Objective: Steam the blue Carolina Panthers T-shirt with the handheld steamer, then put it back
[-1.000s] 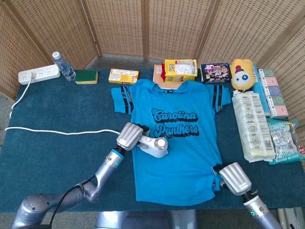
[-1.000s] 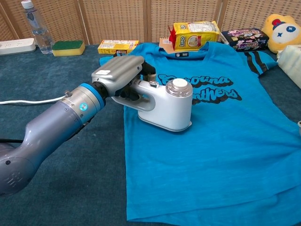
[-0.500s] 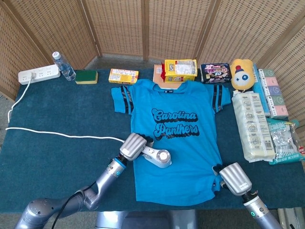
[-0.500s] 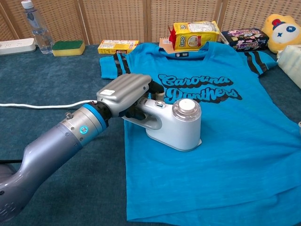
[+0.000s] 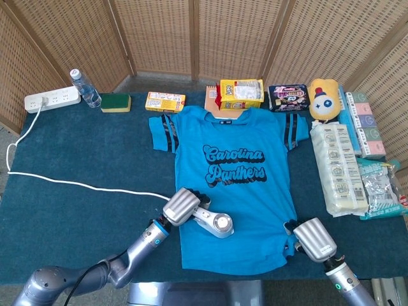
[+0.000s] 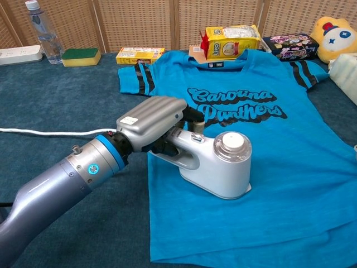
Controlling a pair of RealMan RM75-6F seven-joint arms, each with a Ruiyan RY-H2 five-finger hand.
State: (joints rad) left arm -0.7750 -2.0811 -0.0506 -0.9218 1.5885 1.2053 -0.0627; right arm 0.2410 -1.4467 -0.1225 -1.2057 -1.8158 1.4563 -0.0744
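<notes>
The blue Carolina Panthers T-shirt (image 5: 245,185) (image 6: 290,178) lies flat on the table, collar toward the far edge. My left hand (image 5: 180,206) (image 6: 150,118) grips the handle of the white handheld steamer (image 5: 215,222) (image 6: 218,166), which rests on the shirt's lower left part. Its white cord (image 5: 76,185) (image 6: 50,133) trails left to the power strip (image 5: 51,99). My right hand (image 5: 312,238) rests at the shirt's lower right hem with its fingers curled onto the cloth; whether it pinches the fabric is hidden.
Along the far edge stand a water bottle (image 5: 85,88), a green sponge (image 5: 115,102), a yellow box (image 5: 165,101), a yellow snack bag (image 5: 241,92), a dark packet (image 5: 288,97) and a yellow plush (image 5: 325,99). Wrapped packages (image 5: 338,169) line the right side.
My left hand has drawn the steamer down the shirt toward the near hem and a little to the right. The cord followed. The right hand has stayed where it was.
</notes>
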